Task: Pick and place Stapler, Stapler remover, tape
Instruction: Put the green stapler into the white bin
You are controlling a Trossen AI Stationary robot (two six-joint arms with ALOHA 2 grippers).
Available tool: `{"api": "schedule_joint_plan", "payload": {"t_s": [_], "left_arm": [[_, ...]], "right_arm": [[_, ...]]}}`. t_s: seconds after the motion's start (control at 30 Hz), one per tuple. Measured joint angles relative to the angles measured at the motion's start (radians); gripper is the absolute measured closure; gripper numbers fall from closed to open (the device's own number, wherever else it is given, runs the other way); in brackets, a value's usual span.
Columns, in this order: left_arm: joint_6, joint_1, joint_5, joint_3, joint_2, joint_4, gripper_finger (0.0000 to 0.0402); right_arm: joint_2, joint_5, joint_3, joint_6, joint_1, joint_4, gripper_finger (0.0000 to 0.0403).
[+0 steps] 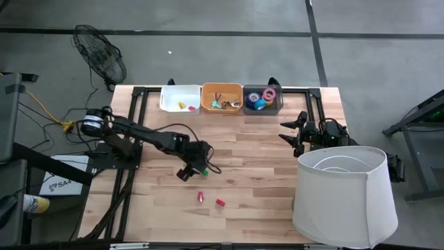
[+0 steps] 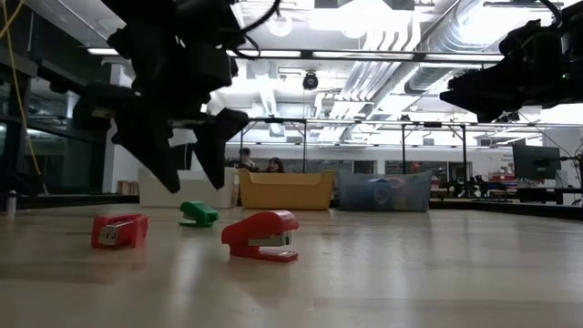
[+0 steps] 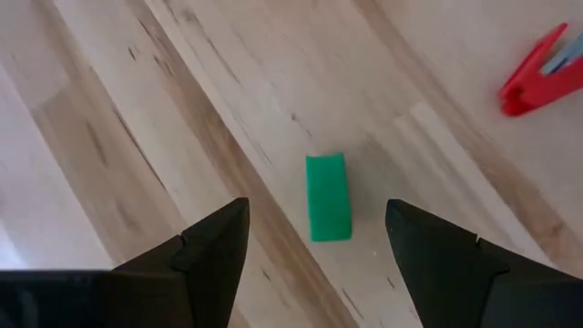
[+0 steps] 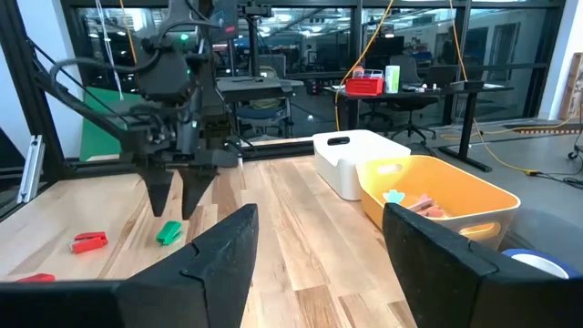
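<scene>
A small green stapler [image 3: 328, 196] lies flat on the wooden table near its middle. My left gripper [image 3: 317, 208] hangs open just above it, slanting down, with one finger on either side and neither touching. In the low view its fingertips [image 2: 194, 182] are clear of the green stapler [image 2: 198, 214]. Two red staplers [image 2: 262, 237] [image 2: 118, 230] lie nearer the table's near edge. Tape rolls [image 1: 262, 98] sit in the dark bin at the back. My right gripper [image 4: 319, 214] waits open and level over the table's right side.
Along the far edge stand a white bin [image 1: 180, 98], an orange bin [image 1: 222, 98] with small items and the dark bin [image 1: 276, 105]. A large white lampshade-like drum [image 1: 343, 194] fills the near right corner. Bare wood lies around the staplers.
</scene>
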Motion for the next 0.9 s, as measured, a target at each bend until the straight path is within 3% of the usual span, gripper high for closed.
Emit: {"api": "schedule_joint_plan", "payload": {"t_s": [0.57, 0.9], "left_arm": [[-0.066, 0.0, -0.021, 0.0, 0.088, 0.056, 0.015], [-0.092, 0.0, -0.004, 0.0, 0.088, 0.06, 0.0216]], "right_arm": [[0.0, 0.0, 0.0, 0.0, 0.0, 0.0, 0.0176], [0.0, 0.0, 0.0, 0.0, 0.0, 0.0, 0.0176]]}}
